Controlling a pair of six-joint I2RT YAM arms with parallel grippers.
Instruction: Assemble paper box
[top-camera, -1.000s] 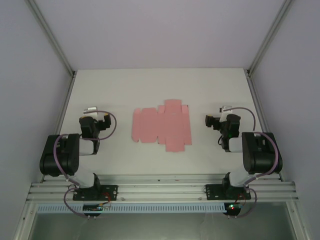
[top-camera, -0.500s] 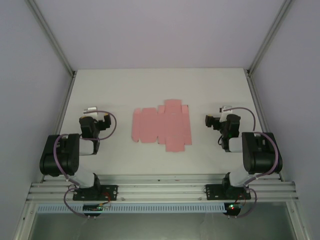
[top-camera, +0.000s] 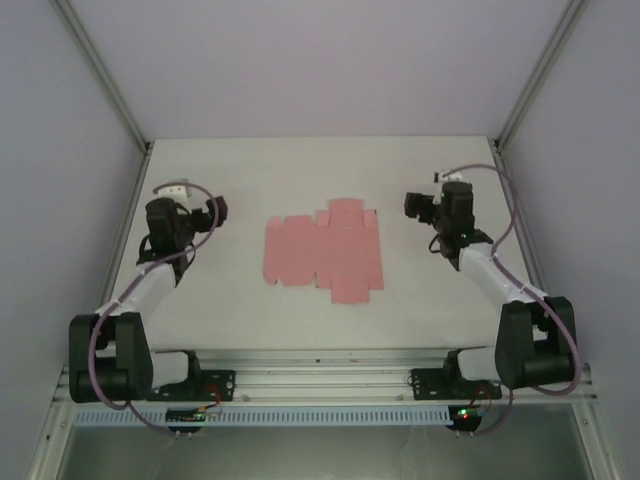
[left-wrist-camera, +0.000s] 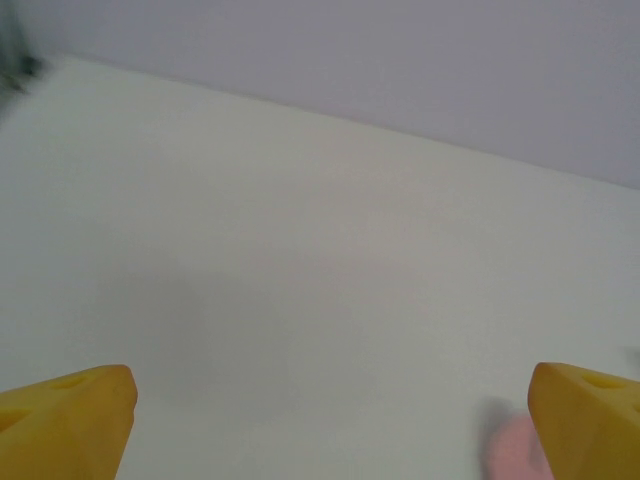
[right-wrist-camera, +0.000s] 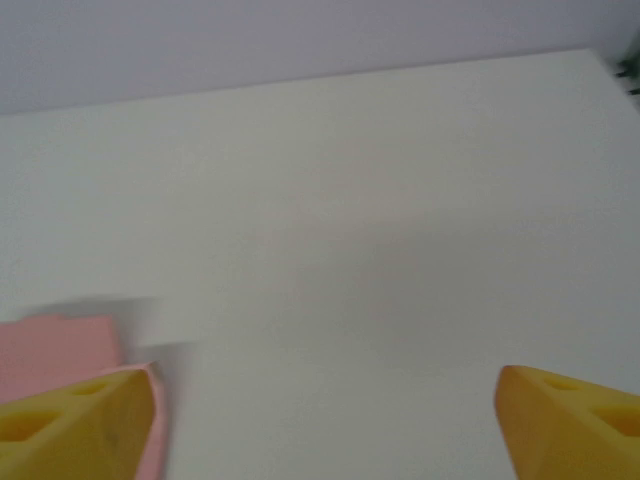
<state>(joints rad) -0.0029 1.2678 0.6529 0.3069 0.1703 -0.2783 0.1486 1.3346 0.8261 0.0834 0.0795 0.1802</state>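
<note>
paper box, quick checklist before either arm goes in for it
1. The box lies flat and unfolded, mid-table: ok.
2. The left gripper is open and holds nothing: ok.
3. The right gripper is open and holds nothing: ok.
4. The grippers are apart from the box, one on each side: ok.
5. Each wrist view has a pink edge of the box at its lower corner: ok.
6. Crease lines readable enough to choose the first fold: cannot tell.
</note>
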